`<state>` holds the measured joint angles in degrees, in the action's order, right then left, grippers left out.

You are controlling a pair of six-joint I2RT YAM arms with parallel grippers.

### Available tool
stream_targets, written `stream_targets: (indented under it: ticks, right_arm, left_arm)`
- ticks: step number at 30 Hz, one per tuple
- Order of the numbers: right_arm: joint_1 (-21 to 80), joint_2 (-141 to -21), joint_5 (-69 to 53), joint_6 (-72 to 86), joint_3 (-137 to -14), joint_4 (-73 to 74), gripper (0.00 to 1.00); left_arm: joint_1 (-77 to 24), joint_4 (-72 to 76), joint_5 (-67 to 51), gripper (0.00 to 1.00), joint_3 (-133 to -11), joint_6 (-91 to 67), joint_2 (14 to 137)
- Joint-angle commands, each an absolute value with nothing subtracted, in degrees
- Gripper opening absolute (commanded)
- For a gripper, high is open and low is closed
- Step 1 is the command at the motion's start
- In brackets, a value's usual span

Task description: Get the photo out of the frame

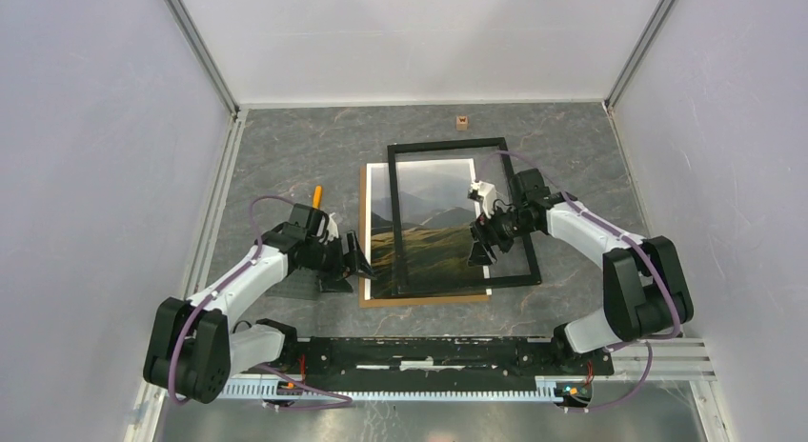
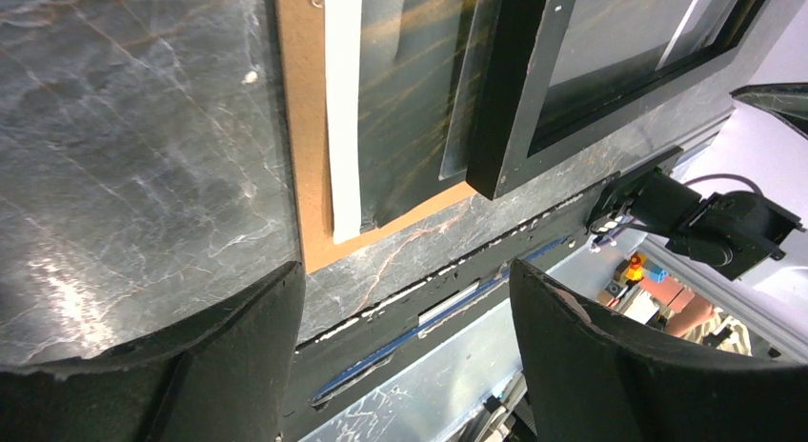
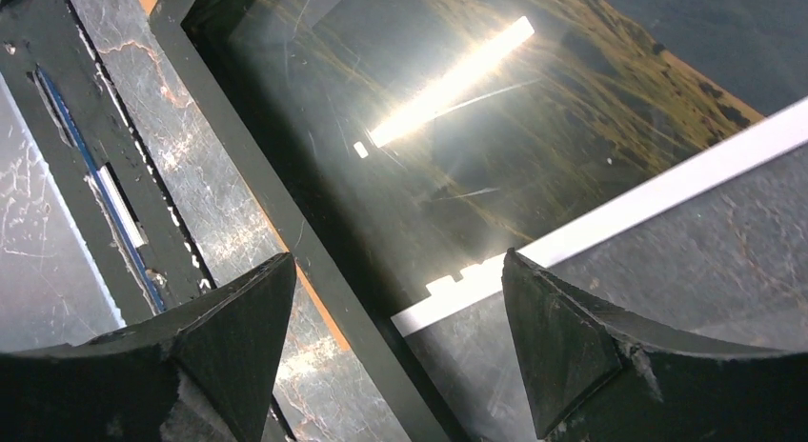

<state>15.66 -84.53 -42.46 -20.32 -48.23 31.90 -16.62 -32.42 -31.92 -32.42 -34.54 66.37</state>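
Your right claw (image 1: 479,244) hangs released over the glass, nothing between its fingers (image 3: 238,347); your left claw (image 1: 354,263) is likewise spread and empty, just off the 9 o'clock edge of the brown backing board (image 1: 429,299).

Outward from the right claw lies the frame (image 1: 448,145), its black border shifted toward 1 o'clock so that it covers most of the photo (image 1: 379,228). The photo lies flat on the backing board, with only a strip along its 9 o'clock side bare (the white margin shows plainly in the left wrist view).

I judge the step in hand to be parting the glazed front from the print; the front is off the board but not clear of the picture. The next move probably calls for carrying the frame further toward 3 o'clock with the right claw, or for catching the photo's bare edge with the left.

The desk (image 1: 286,147) is open toward 3 o'clock as far as the side wall (image 1: 724,175), and open at 12 o'clock too; the frame's 6 o'clock rail lies nearer the arm bases, so there is less slack there. A thin print lying flat will likely give the fingers little edge to catch.
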Motion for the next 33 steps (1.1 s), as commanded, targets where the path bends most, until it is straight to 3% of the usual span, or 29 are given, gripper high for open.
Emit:
stream_targets:
  ticks: [1, 33]
  right_arm:
    - [17.6, -85.7, -42.0, -19.2, -47.2, 27.1, 0.85]
    - [19.2, -89.8, -30.9, -14.8, -40.6, 19.8, 0.82]
  left_arm:
    - [-18.2, -29.8, -34.0, 0.83, -31.7, -38.1, 66.5]
    - [-20.4, -15.1, -30.1, 0.82, -27.3, -40.4, 75.3]
